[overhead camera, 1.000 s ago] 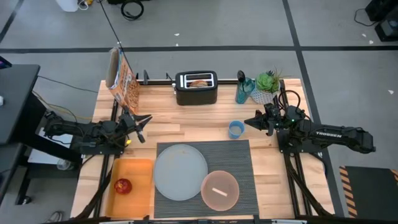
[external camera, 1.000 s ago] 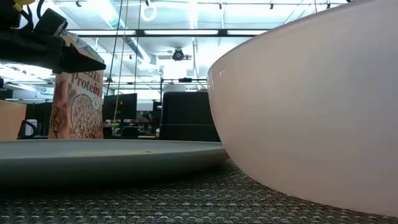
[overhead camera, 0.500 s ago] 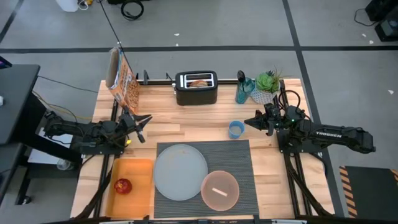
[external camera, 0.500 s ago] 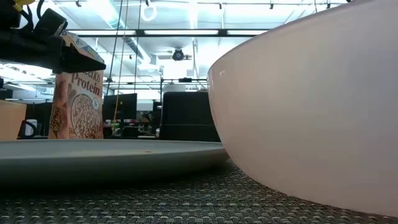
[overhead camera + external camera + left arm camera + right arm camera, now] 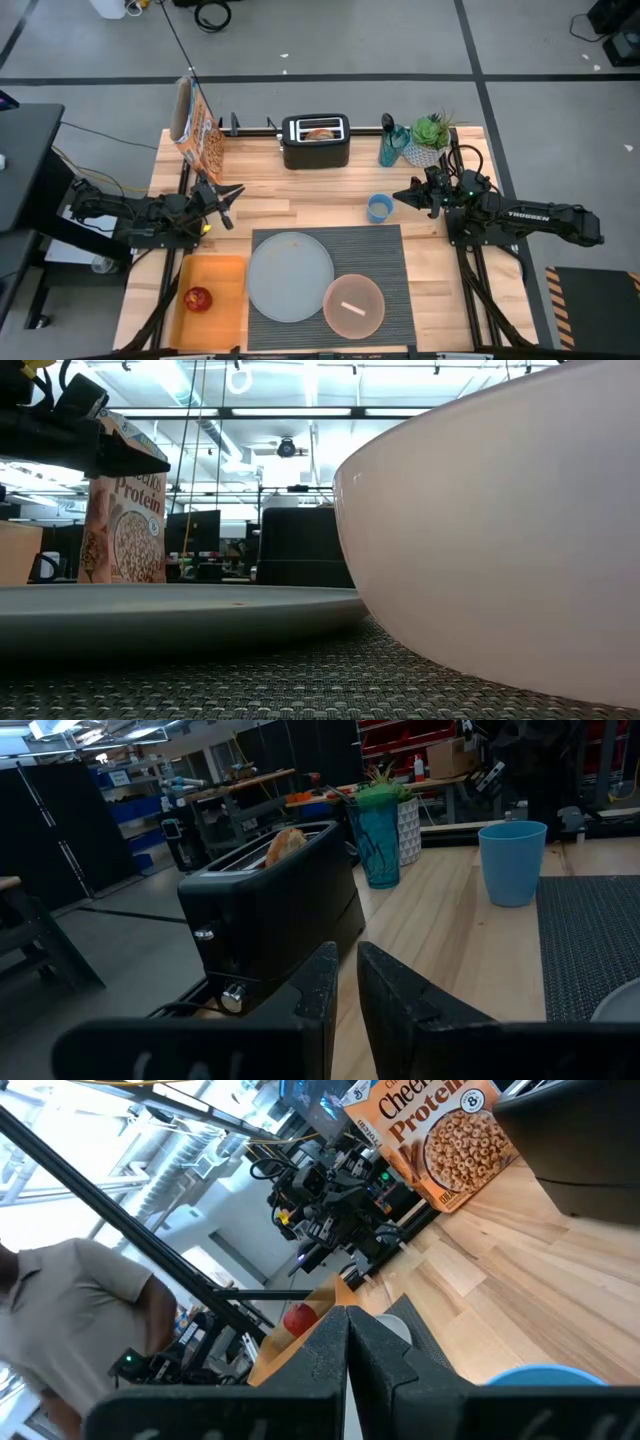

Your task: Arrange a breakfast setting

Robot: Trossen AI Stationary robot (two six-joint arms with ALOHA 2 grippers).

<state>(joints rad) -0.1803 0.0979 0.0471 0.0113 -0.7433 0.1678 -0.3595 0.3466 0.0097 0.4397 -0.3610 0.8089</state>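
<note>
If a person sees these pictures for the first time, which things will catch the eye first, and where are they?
The grey plate and pinkish bowl sit on the dark striped placemat at the table's near-middle. A red apple lies on the orange tray to its left. At the far edge, a bagel sits in the black toaster, left of it a cereal box.

Cereal box (image 5: 440,1140), worktop's far left corner: "Protein" readable on its front, letters "Chee…" above it. Right arm (image 5: 530,216): white lettering "TROSSEN".
</note>
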